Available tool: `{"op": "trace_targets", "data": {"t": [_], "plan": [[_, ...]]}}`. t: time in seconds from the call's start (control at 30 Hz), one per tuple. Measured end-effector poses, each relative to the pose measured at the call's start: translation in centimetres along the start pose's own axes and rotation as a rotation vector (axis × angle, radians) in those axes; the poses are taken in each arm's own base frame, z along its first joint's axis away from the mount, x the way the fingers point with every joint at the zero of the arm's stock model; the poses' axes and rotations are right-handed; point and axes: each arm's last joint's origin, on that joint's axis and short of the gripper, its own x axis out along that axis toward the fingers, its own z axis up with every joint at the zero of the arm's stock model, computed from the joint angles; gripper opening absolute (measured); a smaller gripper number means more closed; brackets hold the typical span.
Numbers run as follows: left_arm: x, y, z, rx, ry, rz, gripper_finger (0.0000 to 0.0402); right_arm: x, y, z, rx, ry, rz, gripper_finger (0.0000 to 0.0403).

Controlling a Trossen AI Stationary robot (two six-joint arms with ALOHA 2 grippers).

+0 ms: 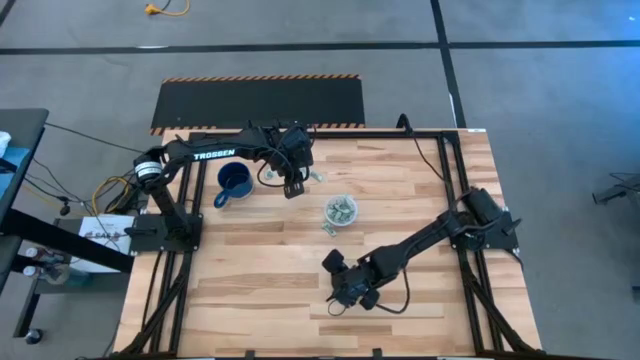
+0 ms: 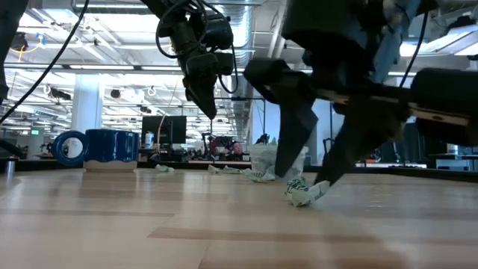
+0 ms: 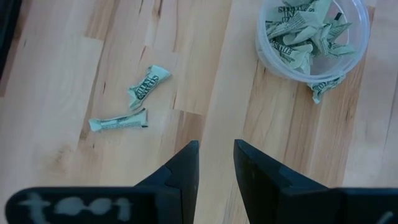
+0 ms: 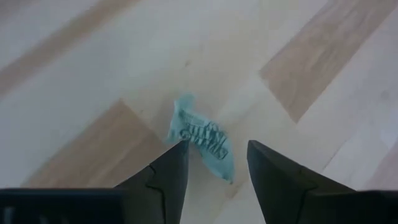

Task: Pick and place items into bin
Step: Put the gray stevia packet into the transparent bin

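Right hand [image 4: 214, 163], fingers spread, is straddling a wrapped candy [image 4: 200, 138] on the bench [image 1: 420, 300] at 6 o'clock from the cup [image 1: 340, 211]; closing off-centre risks flicking it away. Left hand [image 3: 216, 163], narrowly parted, is holding nothing

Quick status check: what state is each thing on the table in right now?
Clear plastic cup: upright, partly filled with wrapped pieces.
Blue mug: upright.
Wrapped piece: flat on table, between right gripper's fingers, ungripped.
Two wrapped pieces: loose beyond left gripper.
Right gripper: open, low.
Left gripper: raised, fingers slightly apart, empty.
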Motion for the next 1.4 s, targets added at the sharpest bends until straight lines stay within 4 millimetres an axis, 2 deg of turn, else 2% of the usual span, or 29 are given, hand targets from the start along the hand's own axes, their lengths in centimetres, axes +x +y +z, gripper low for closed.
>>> {"op": "trace_targets", "data": {"t": [0.37, 0.77, 0.87, 1.17, 1.27, 1.4], "plan": [[0.0, 0.0, 0.0, -0.005, 0.001, 0.000, 0.0089, 0.5, 0.2, -0.2, -0.002, 0.022, 0.029, 0.0109], [0.0, 0.0, 0.0, -0.006, 0.000, -0.001, 0.0089, 0.6, 0.2, -0.3, 0.001, 0.022, 0.025, 0.0009], [0.0, 0.0, 0.0, -0.006, 0.001, 0.000, 0.0089, 0.4, 0.0, -0.2, 0.009, 0.046, 0.007, 0.0006], [0.0, 0.0, 0.0, -0.005, 0.003, -0.001, 0.0089, -1.9, -1.4, 0.4, 0.053, 0.196, -0.064, 0.0003], [0.0, 0.0, -0.1, -0.006, 0.007, -0.001, 0.0089, -3.2, -2.2, -0.3, 0.085, 0.228, -0.060, 0.0002], [0.0, 0.0, -0.2, -0.008, 0.025, -0.004, 0.0089, -5.3, -4.7, -2.5, 0.216, 0.293, -0.070, 0.0001]]}}
